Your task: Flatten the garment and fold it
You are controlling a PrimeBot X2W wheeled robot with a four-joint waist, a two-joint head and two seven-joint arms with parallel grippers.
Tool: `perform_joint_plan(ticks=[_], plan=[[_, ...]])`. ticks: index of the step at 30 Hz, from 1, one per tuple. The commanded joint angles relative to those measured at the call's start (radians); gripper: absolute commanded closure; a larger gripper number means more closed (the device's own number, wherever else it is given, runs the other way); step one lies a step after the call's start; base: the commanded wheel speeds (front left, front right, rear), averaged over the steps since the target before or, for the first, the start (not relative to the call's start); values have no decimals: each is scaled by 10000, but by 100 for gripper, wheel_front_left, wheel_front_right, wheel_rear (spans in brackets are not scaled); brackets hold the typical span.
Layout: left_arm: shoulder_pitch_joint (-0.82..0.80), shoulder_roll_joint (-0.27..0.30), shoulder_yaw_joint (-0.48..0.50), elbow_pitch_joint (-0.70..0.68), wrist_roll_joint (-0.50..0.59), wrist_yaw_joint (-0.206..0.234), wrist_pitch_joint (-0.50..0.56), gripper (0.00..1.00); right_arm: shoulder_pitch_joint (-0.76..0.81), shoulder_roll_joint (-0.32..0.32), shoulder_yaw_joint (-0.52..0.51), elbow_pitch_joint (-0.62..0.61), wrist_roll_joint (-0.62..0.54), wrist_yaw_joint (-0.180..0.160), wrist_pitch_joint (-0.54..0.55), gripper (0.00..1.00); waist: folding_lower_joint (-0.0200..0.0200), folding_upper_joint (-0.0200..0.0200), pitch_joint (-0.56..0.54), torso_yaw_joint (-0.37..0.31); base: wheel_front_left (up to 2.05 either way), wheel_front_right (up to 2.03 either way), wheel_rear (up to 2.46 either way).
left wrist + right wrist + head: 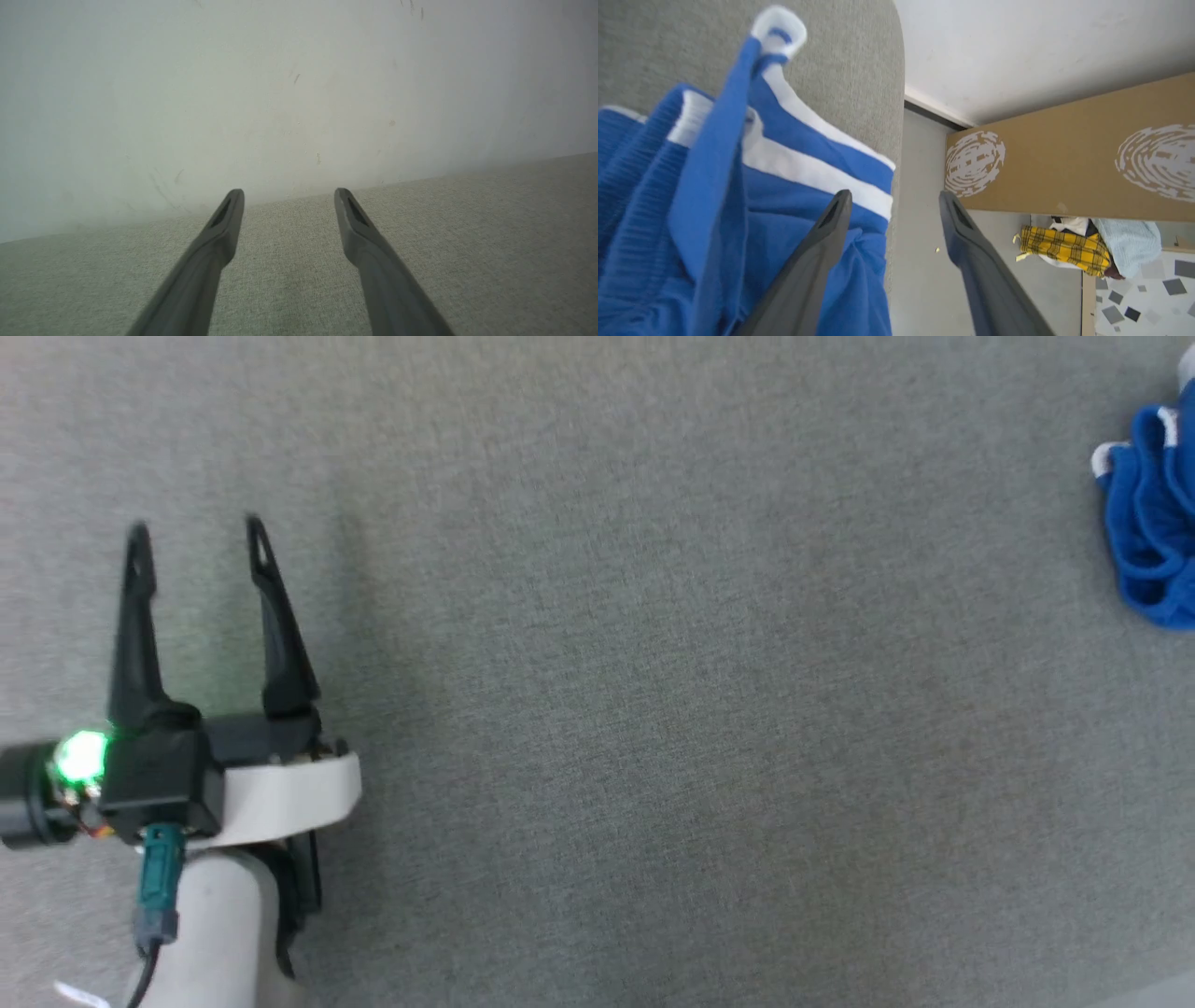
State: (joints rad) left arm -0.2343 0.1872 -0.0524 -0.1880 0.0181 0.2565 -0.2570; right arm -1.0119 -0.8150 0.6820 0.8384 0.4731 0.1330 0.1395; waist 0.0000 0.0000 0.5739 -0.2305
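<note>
The garment (1150, 523), bright blue shorts with white trim, lies bunched at the far right edge of the grey table in the head view. In the right wrist view the garment (738, 210) hangs over the table's right edge, showing its ribbed waistband and white bands. My right gripper (894, 200) is open above that edge, its left finger over the blue cloth and its right finger over the floor. My left gripper (196, 537) rests open at the lower left of the table, far from the garment, with nothing between its fingers. In the left wrist view the left gripper (288, 198) points at a pale wall.
The grey fabric-covered table (607, 663) spreads wide between the left gripper and the garment. Beyond the table's right edge are the floor (920, 261), a brown cardboard box (1064, 154) with white prints, and a pile of clothes (1069, 247). A pale wall (280, 93) backs the table.
</note>
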Motion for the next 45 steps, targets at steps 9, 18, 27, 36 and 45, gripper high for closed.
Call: perform_joint_plan(ticks=[9,18,27,36,45], plan=[[1289,-323,112,638,-551,76,-47,0,30,957,-2174,-292,-1054,-23,-3698,0,0,0,-2939,767,0,0,0],[1983,-583,359,914,-785,-212,-47,0,2632,3314,-5723,-4396,-2599,-23,-4009,0,0,0,-4071,1533,0,0,0],[2292,-828,330,1111,-730,-503,-47,0,6252,5916,-7034,-7557,-3566,-23,-4011,0,0,0,-4548,2084,0,0,0],[2518,-976,322,1648,-727,-868,-47,0,8707,7173,-7270,-7522,-3359,-23,-4012,0,0,0,-4835,2290,0,0,0],[2487,-990,303,1758,-701,-977,15,100,9156,7360,-7395,-7615,-3420,-2,-3954,100,0,0,-4917,2302,0,0,0]])
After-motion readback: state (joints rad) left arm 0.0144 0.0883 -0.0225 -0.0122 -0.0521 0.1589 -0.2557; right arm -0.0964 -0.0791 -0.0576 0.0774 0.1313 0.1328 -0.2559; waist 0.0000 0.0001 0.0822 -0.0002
